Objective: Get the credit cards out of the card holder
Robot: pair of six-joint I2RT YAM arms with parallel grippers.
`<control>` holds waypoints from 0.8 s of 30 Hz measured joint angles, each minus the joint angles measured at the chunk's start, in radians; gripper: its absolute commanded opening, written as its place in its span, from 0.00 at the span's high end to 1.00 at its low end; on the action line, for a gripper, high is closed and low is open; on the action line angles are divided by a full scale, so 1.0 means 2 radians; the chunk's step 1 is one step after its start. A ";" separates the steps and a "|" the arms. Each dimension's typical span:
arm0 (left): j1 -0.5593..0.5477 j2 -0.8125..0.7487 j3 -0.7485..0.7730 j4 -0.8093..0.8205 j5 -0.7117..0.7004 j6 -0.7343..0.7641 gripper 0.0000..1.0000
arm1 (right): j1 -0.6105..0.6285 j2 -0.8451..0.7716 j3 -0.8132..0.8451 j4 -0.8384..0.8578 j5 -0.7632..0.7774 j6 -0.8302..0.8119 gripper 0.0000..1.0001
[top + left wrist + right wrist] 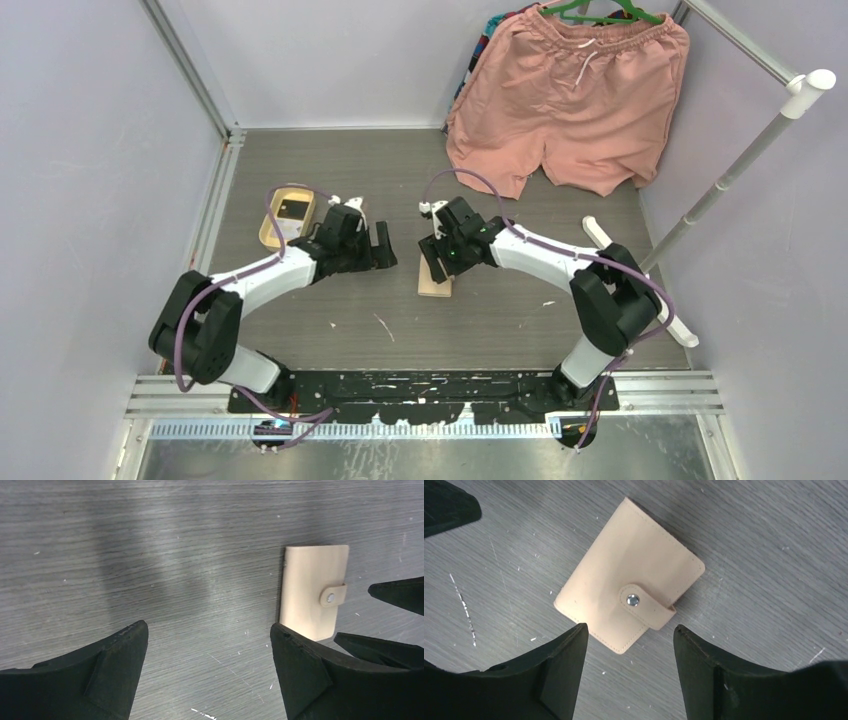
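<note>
The beige card holder (614, 587) lies shut on the grey table, its snap tab (644, 606) fastened. It also shows in the top view (436, 284) and in the left wrist view (310, 587). No credit cards show outside it. My right gripper (630, 627) is open and empty, hovering just above the holder's near corner; in the top view it (437, 255) is over the holder. My left gripper (208, 625) is open and empty over bare table, to the left of the holder; in the top view it (381, 246) is a short gap from the right gripper.
An oval cream-yellow tray (268, 236) with a dark flat thing inside stands left of the left gripper. Pink shorts (570, 100) hang at the back right. A white rack pole (740, 160) slants along the right side. Metal frame rails edge the table.
</note>
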 measured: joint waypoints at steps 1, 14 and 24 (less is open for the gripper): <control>0.000 0.007 0.000 0.000 -0.001 -0.008 0.09 | 0.000 0.004 -0.001 0.005 0.000 0.000 0.33; 0.000 0.034 0.000 0.007 -0.002 -0.034 0.10 | -0.001 0.054 -0.004 0.057 0.002 -0.001 0.59; -0.001 0.044 0.000 0.017 0.008 -0.037 0.12 | 0.000 0.060 -0.004 0.086 -0.004 0.006 0.99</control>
